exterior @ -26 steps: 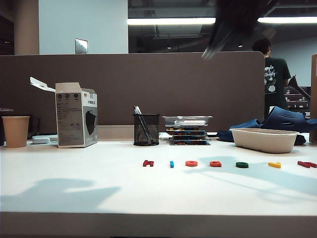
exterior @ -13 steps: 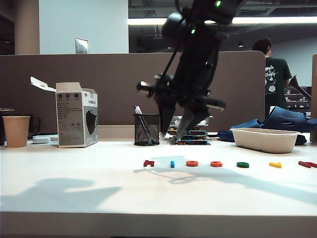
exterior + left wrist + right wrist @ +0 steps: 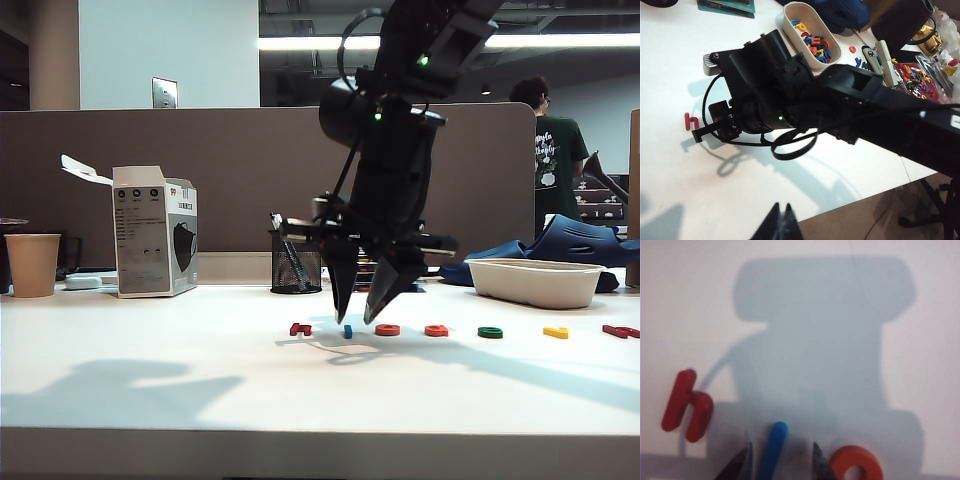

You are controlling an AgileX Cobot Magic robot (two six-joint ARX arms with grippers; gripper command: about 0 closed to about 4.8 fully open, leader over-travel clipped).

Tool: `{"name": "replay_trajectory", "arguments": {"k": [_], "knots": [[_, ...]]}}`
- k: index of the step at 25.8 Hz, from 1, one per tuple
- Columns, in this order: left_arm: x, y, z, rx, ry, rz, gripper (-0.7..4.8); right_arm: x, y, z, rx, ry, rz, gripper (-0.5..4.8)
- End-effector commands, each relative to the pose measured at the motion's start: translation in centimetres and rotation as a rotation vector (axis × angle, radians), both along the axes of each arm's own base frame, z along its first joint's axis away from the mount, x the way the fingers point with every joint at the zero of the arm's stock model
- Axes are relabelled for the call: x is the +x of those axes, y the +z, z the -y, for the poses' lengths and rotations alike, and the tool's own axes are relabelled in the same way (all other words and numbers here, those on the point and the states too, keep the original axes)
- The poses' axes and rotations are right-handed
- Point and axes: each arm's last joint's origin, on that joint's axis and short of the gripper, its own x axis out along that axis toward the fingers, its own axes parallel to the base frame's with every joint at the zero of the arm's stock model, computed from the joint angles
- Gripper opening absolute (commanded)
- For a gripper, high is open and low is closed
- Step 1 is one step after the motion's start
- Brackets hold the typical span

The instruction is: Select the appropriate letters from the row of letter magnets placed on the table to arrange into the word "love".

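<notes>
Plain white table (image 3: 150, 380) in front of a grey partition, strip lights overhead. Just below the centre of the exterior frame, flat on that surface, lies the blue straight bar (image 3: 347, 331), second from the left in the row of letter magnets and first letter wanted for "love". Directly over it hangs the right gripper (image 3: 357, 319), pointing down, jaws apart, one fingertip on each side of the bar (image 3: 772, 450) in the right wrist view, not clamped on anything yet. Immediately left of the bar sits the dark red h (image 3: 300, 328), not needed; immediately right, the orange-red ring (image 3: 387, 329), then a second orange-red letter (image 3: 436, 330), the dark green round one (image 3: 490, 332) and the yellow angular piece (image 3: 555, 332) toward the right edge. Only a blur at the top of the frame a second ago, and well above the row half a second ago, now down almost at table level; row itself unmoved. Probably means the pick of the "l" is about to start, with nothing arranged so far. At the bottom edge of the left wrist view, the left gripper (image 3: 782, 225), fingers together and empty, off to the side above the table.
</notes>
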Motion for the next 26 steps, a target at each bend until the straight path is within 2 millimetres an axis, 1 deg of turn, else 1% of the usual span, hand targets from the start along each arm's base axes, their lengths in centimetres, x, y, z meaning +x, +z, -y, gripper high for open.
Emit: {"name": "replay_trajectory", "arguments": {"k": [1,7,16,20,21,22,25,26], "knots": [[0.0,0.2,-0.1,-0.005,0.001,0.009,-0.04,0.2,-0.2,-0.2,0.001,-0.004,0.005,1.48],[0.0,0.2,-0.1,-0.005,0.002,0.009,-0.04,0.1,-0.6,-0.3,-0.005,0.0,-0.003,1.48],[0.0,0.2,-0.1,-0.005,0.002,0.009,-0.04,-0.5,-1.8,-1.3,-0.035,0.026,-0.039,1.47],[0.0,0.2,-0.1,-0.005,0.002,0.009,-0.04,-0.8,-2.3,-1.1,-0.065,0.025,-0.08,1.41],[0.0,0.2,-0.1,-0.005,0.002,0.009,-0.04,-0.9,-2.3,-1.1,-0.066,0.026,-0.084,1.3],[0.0,0.2,-0.1,-0.005,0.002,0.009,-0.04,-0.9,-2.3,-1.1,-0.069,0.026,-0.089,0.87],[0.0,0.2,-0.1,-0.005,0.002,0.009,-0.04,-1.1,-2.5,-0.9,-0.086,0.026,-0.112,0.78],[0.0,0.2,-0.1,-0.005,0.002,0.009,-0.04,-1.2,-2.5,-0.8,-0.091,0.026,-0.118,0.62]]}}
